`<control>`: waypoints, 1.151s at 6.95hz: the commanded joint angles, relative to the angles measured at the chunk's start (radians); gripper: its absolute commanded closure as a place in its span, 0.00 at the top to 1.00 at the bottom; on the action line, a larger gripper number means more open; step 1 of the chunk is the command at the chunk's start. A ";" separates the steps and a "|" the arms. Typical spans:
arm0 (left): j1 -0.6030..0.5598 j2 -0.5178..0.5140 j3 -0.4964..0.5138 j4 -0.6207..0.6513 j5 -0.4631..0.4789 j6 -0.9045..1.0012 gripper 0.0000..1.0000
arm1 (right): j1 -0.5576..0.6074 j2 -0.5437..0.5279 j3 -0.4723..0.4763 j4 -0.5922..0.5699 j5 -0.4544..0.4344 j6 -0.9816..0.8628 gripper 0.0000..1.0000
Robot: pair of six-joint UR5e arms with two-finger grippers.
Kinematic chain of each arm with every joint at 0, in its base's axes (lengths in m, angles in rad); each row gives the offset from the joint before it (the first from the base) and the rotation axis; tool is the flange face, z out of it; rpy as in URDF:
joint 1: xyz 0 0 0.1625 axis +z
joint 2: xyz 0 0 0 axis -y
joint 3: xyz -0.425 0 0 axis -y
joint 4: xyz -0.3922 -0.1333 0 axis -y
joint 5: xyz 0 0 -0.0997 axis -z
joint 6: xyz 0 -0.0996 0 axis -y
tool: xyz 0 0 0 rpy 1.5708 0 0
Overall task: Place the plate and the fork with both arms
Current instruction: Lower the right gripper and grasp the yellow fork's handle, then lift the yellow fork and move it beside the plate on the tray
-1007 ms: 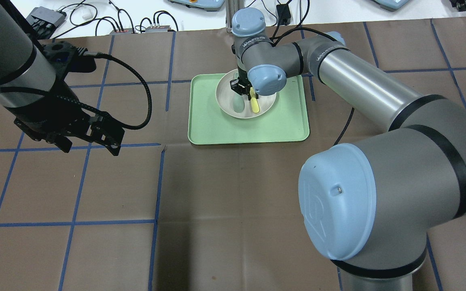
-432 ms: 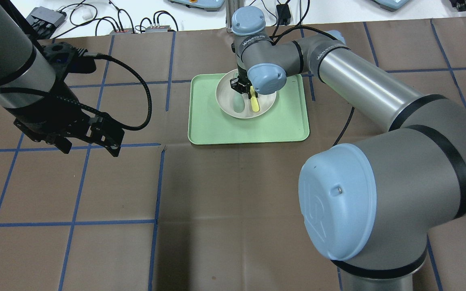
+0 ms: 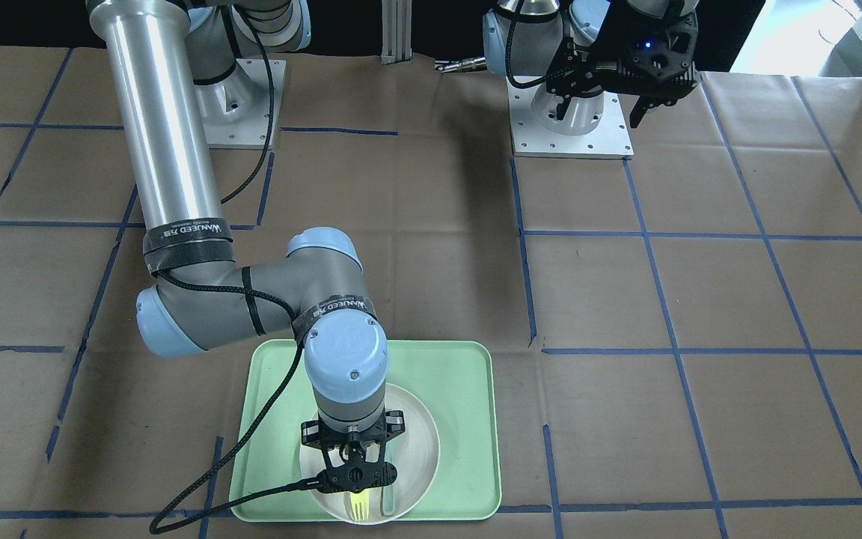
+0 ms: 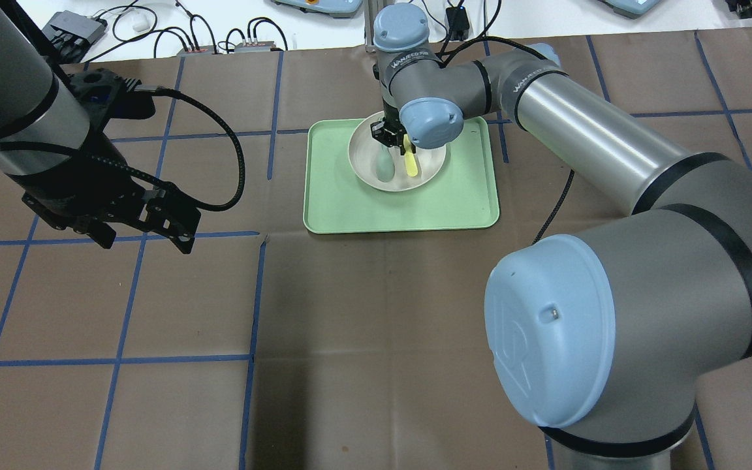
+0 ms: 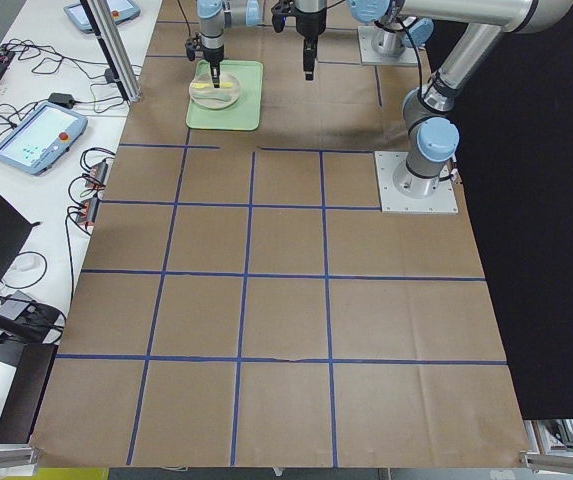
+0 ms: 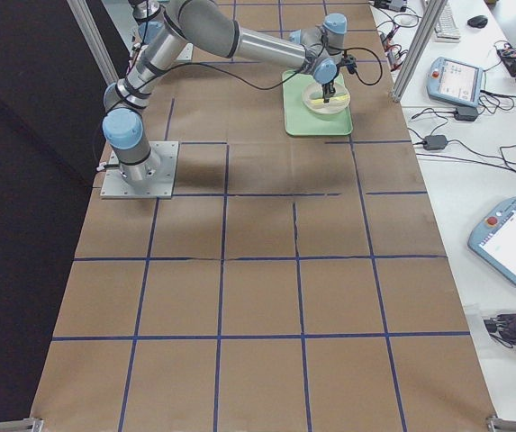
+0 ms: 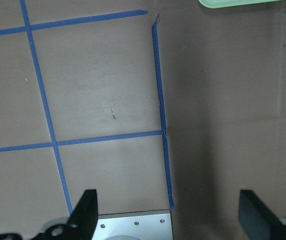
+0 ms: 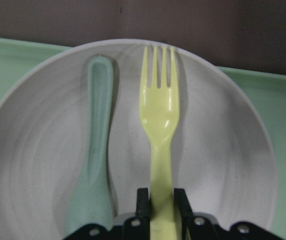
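A narrow gap separates the spoon (image 8: pixel 95 150) from the fork (image 8: pixel 158 110).

1. Brown paper covers the worktop (image 4: pixel 363 313), marked into squares by blue tape lines (image 4: pixel 121 358).
2. A white side bench (image 5: pixel 51 215) carries cables (image 4: pixel 196 29) and a screen pendant (image 5: pixel 34 140).
3. A black backdrop (image 5: pixel 556 250) closes off the opposite side.

Your right arm's wrist is moving up from the worktop. In the overhead view its light-blue wrist cap (image 4: pixel 431 122) sits a touch higher than a second ago and hides less of the plate (image 4: pixel 363 156). The right pincer (image 8: pixel 161 202), clamped on the fork (image 4: pixel 410 163), goes with it. The fork's near end now lies a little further from the plate's near rim. The big elbow cap (image 4: pixel 549 333) drifts slightly down and right.
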 commanded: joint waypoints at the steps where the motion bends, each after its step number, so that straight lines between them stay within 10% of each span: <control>1: 0.000 0.000 0.000 0.000 0.000 -0.001 0.99 | 0.000 -0.067 0.000 0.063 0.006 0.011 0.00; 8: 0.000 0.000 0.000 0.000 0.000 -0.003 1.00 | -0.141 -0.134 0.098 0.132 -0.029 -0.007 0.00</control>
